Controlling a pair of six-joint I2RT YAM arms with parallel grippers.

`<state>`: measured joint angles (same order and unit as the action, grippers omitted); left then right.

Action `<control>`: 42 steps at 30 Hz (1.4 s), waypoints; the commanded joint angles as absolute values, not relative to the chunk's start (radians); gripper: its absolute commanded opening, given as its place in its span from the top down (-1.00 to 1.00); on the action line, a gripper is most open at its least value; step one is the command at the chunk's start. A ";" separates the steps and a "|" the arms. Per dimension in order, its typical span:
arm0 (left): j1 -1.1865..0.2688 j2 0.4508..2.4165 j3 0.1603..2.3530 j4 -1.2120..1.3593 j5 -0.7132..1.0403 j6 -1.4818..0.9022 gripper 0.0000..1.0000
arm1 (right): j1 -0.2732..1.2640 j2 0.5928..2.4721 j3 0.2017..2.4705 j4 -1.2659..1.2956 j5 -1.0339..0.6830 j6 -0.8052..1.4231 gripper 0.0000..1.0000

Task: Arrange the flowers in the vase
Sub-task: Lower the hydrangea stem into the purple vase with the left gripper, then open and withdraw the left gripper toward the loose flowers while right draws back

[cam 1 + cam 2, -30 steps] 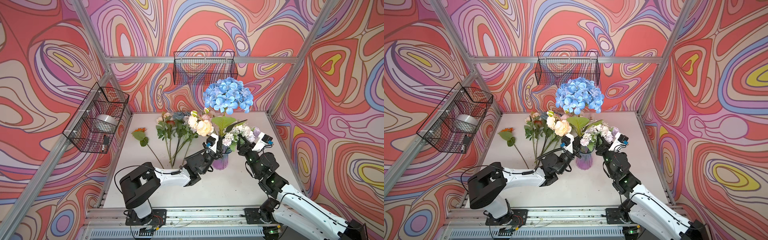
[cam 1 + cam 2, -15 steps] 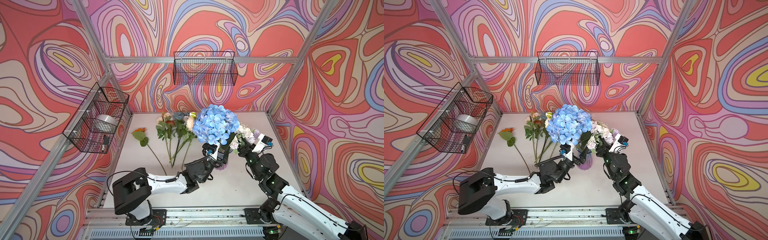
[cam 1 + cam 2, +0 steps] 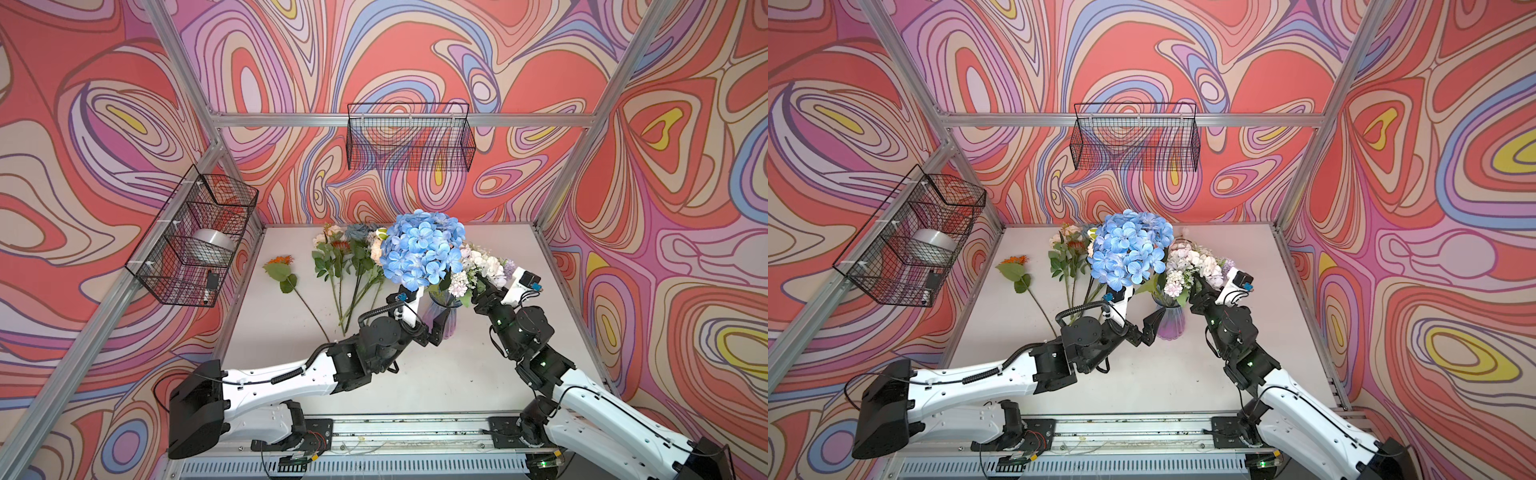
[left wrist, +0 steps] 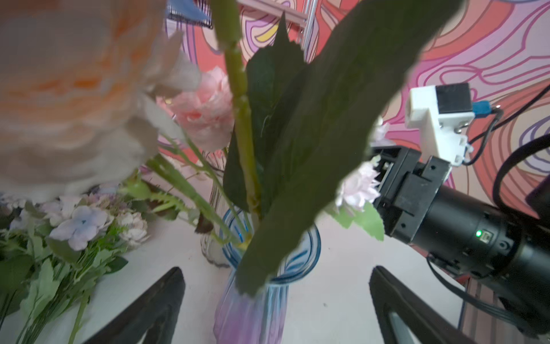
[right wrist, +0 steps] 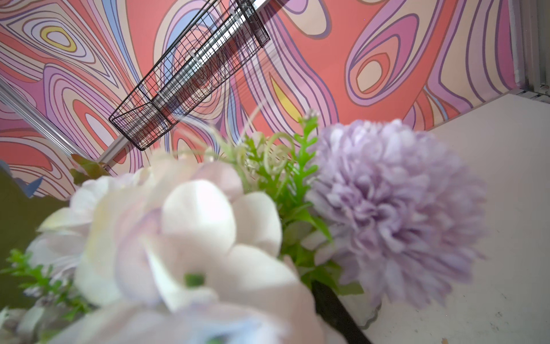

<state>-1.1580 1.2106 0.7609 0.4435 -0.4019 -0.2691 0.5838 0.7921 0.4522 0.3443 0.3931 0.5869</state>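
Our left claw [image 4: 276, 271] has let go, spread wide; the blue hydrangea [image 3: 422, 245] dropped into the vase [image 3: 1169, 322] beyond its fingers [image 4: 154, 303], as the left wrist view shows. We cannot tell if our right claw [image 3: 1198, 291] pinches anything

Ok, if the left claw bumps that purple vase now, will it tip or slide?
Probably top-heavy: the big blue hydrangea head sits high above the narrow vase and off to one side, so a sideways bump may tip it. It looks like ribbed glass, so likely slippery and breakable. The open left claw is backing away from it.
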 commanded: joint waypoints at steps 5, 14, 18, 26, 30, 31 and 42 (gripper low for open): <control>-1.157 1.115 0.724 0.161 -0.433 -0.406 -0.89 | 0.587 0.831 0.467 0.330 0.378 0.561 -0.01; -1.044 1.041 0.628 0.066 -0.420 -0.582 -0.62 | 0.586 0.839 0.485 0.312 0.361 0.544 -0.25; -0.917 1.010 0.579 0.037 -0.413 -0.654 -0.57 | 0.586 0.818 0.483 0.304 0.340 0.533 -0.68; -0.510 0.995 0.557 0.000 -0.367 -0.708 -0.61 | 0.587 0.727 0.470 0.197 0.334 0.525 -0.97; -0.304 1.058 0.566 0.020 -0.313 -0.752 -0.70 | 0.586 0.674 0.477 0.066 0.355 0.537 -0.97; -0.268 1.079 0.565 0.035 -0.299 -0.755 -0.73 | 0.586 0.664 0.480 0.035 0.361 0.538 -0.97; -0.037 1.356 0.702 -0.033 -0.262 -0.804 -0.85 | 0.586 0.527 0.442 -0.146 0.368 0.574 -0.97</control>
